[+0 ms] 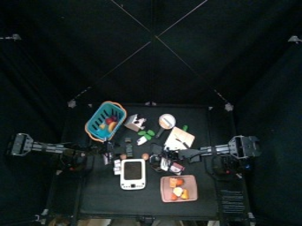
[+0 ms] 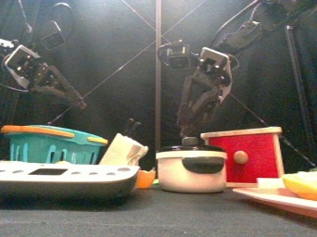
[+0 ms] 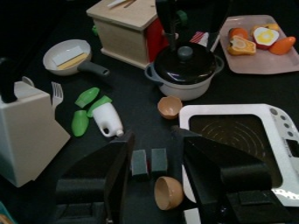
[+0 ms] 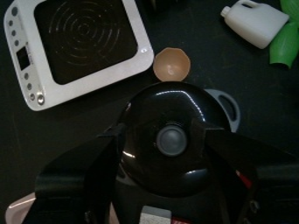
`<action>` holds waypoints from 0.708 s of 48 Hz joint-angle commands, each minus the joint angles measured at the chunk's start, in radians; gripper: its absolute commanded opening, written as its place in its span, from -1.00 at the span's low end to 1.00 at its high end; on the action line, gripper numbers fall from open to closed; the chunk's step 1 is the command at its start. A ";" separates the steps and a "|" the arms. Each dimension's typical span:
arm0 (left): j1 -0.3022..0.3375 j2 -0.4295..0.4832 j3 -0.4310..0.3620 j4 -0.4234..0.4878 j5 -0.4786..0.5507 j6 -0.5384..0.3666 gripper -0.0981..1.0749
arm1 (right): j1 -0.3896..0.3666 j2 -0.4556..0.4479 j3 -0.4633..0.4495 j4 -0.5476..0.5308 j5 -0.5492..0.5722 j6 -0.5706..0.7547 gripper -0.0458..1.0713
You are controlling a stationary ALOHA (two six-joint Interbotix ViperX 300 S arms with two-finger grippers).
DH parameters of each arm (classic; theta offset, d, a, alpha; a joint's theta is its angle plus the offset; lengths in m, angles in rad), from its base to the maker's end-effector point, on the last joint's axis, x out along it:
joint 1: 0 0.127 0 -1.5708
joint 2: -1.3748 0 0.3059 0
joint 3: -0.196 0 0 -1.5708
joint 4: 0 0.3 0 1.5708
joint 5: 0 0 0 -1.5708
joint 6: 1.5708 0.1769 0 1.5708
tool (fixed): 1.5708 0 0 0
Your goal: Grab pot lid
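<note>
Pot lid (image 4: 173, 140), seated on the white pot (image 2: 190, 170) between scale (image 2: 62, 179) and red box (image 2: 247, 155), lies below the right gripper (image 4: 170, 162), jaws spread wide either side; off-centre closure would probably miss the knob (image 4: 174, 137); left gripper (image 3: 149, 162), parted, empty.

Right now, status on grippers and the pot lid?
Right gripper open, straddling the pot lid, not gripping. Left gripper open, off to the side. Lid sits on pot. Nothing blocking.
</note>
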 commanded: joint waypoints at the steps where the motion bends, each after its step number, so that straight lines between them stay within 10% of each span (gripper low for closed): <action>1: 0.008 -0.002 -0.012 0.003 -0.008 0.000 0.53 | 0.002 -0.032 -0.008 -0.005 0.005 0.000 0.76; 34: 0.012 -0.002 -0.003 0.003 -0.005 0.002 0.53 | -0.005 0.003 -0.008 -0.032 0.008 -0.002 0.41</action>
